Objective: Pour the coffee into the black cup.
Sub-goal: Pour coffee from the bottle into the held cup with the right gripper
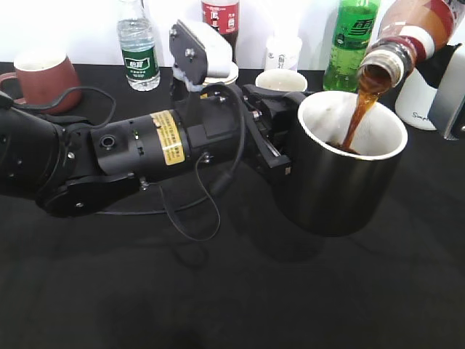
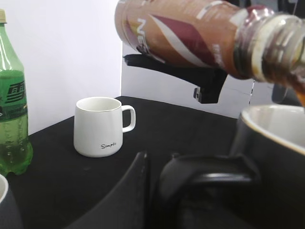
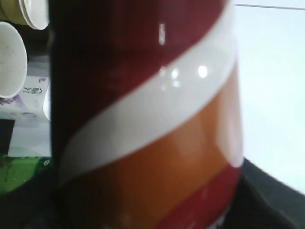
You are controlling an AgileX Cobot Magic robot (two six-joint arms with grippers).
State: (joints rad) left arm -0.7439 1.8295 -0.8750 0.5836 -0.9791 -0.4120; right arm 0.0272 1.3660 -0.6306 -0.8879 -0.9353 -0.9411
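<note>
The black cup (image 1: 341, 196), glossy with a white inside, is at centre right held above the black table. My left gripper (image 1: 280, 149) is shut on its loop handle (image 2: 214, 177); the cup's rim also shows in the left wrist view (image 2: 274, 126). The coffee bottle (image 1: 407, 33) with its orange-brown, red and white wrap is tilted mouth-down above the cup. A brown stream (image 1: 357, 116) runs into the cup. The bottle shows in the left wrist view (image 2: 186, 33) and fills the right wrist view (image 3: 152, 119). My right gripper holds it; a black finger shows beneath the bottle.
Along the back stand a reddish-brown mug (image 1: 43, 76), a water bottle (image 1: 138, 47), a cola bottle (image 1: 220, 18), a grey mug (image 1: 280, 80), a green soda bottle (image 1: 352, 43) and a white mug (image 2: 100, 126). My left arm (image 1: 109, 153) lies across the table's left half.
</note>
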